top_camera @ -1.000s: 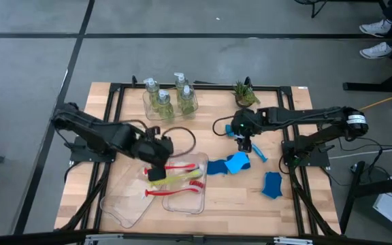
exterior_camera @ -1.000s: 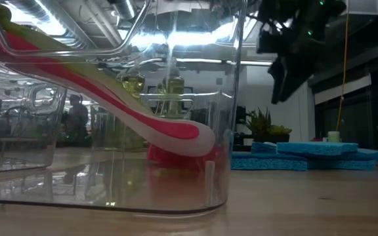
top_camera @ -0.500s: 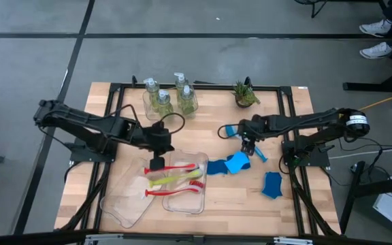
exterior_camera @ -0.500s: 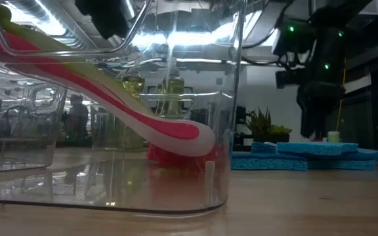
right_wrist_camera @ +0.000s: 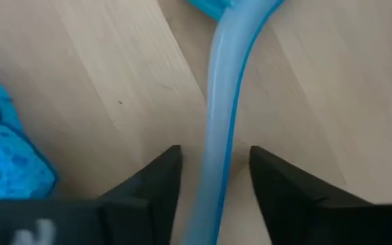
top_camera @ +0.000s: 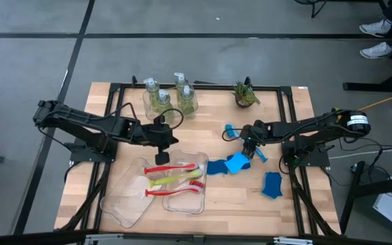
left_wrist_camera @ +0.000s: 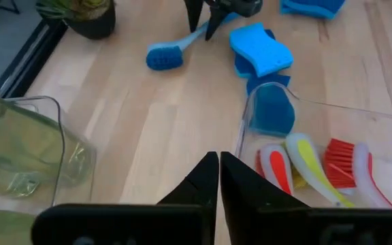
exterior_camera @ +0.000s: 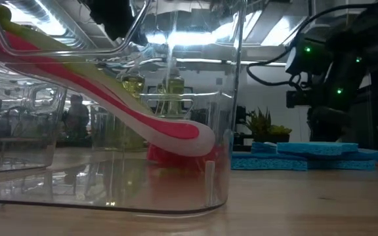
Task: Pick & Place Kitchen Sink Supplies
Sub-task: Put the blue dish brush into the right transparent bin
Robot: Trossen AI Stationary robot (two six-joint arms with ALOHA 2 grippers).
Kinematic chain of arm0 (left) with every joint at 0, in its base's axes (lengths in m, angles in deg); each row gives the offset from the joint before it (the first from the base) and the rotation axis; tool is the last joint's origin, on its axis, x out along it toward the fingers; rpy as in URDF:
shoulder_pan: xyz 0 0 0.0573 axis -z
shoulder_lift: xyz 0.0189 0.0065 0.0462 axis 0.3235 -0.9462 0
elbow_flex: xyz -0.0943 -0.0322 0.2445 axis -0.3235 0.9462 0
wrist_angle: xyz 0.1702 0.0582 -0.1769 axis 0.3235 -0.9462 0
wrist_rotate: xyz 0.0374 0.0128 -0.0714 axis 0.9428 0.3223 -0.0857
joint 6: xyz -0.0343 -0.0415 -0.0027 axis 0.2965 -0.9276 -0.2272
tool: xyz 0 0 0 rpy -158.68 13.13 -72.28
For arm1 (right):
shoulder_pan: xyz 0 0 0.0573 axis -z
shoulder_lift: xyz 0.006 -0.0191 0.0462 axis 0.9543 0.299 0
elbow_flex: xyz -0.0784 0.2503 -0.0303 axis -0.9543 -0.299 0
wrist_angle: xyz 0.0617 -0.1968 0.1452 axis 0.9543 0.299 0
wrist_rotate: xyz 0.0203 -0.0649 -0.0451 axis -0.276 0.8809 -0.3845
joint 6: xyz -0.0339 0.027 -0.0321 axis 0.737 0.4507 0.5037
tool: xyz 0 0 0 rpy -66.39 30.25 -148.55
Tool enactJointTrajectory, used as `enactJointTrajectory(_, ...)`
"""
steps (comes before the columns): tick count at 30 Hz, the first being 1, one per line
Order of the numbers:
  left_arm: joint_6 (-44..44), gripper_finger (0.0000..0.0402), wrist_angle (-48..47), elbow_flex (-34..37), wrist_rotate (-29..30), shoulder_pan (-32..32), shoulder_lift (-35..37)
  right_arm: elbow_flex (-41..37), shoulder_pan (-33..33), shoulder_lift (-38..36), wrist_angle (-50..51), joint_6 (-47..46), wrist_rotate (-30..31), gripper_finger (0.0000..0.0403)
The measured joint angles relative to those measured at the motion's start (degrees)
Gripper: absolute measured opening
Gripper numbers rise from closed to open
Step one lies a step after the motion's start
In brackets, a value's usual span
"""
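Note:
A blue brush point(top_camera: 243, 141) lies flat on the table, its head point(top_camera: 229, 129) toward the far side. My right gripper point(right_wrist_camera: 214, 150) is open and low over the brush's handle point(right_wrist_camera: 223, 82), one finger on each side and a gap on both. My left gripper point(left_wrist_camera: 219, 158) is shut, holds nothing, and hovers by the far edge of a clear tray point(top_camera: 203, 158). Two red brushes and a yellow-green brush point(top_camera: 175, 179) lie in that tray. Blue sponges point(top_camera: 233, 163) are stacked right of the tray, and another sponge point(top_camera: 272, 185) lies nearer the right edge.
Pump bottles point(top_camera: 163, 101) stand in a clear tray at the far side. A potted plant point(top_camera: 243, 95) sits by the far right corner. A second clear tray point(top_camera: 124, 202) lies at the near left. Bare wood shows between the bottles and the blue brush.
My right gripper has moved toward the near edge and come down until its fingers straddle the blue brush's handle. My left gripper has drawn back from over the brush tray toward the far edge. The brushes and sponges have stayed where they were.

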State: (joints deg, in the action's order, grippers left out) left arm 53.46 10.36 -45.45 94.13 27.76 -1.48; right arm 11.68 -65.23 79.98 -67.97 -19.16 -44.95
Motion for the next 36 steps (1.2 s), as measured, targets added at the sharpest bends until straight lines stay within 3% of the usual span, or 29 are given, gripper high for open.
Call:
enactJointTrajectory(8, -0.4, 0.0004, 0.1, 0.0, 0.0, 0.0, 0.0, -0.6, 0.2, 0.2, -6.6, 0.9, 2.3, 0.0044)
enactJointTrajectory(16, -1.1, 0.0005, 1.7, 0.0, 3.2, 0.0, 0.2, -0.6, 1.7, -0.4, -20.4, 3.1, -0.5, 0.0046)
enactJointTrajectory(27, 0.5, 0.0011, 8.9, 0.0, 2.6, 0.0, 0.2, -0.6, 3.3, -7.3, -45.2, 6.9, -12.7, 0.0047)
enactJointTrajectory(36, 8.4, 0.0045, 22.9, 0.0, 1.9, 0.0, -1.2, -0.5, 3.3, -7.4, -68.9, 8.0, -24.5, 0.0048)
